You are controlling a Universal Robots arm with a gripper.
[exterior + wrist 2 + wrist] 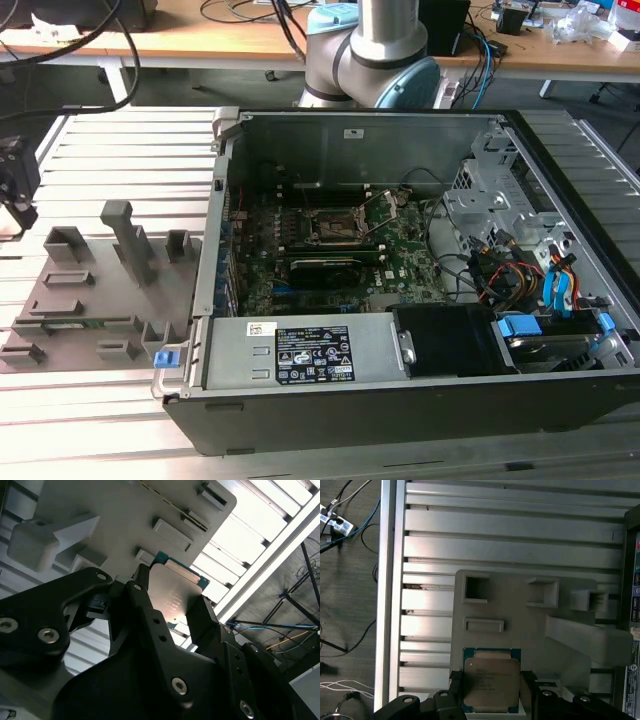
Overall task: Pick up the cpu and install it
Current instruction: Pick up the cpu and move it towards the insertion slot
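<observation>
Right, I have the cpu (491, 682) pinched by its edges in the claw (172, 590), just above the grey fixture plate (520, 630) on the tabletop (120, 140). I judge this the pick-up step. Reaching the socket (335, 228) calls for keeping the chip level and square.

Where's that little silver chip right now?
In both wrist views the chip sits gripped between the gripper's fingers, above the grey fixture plate beside the open computer case.
</observation>
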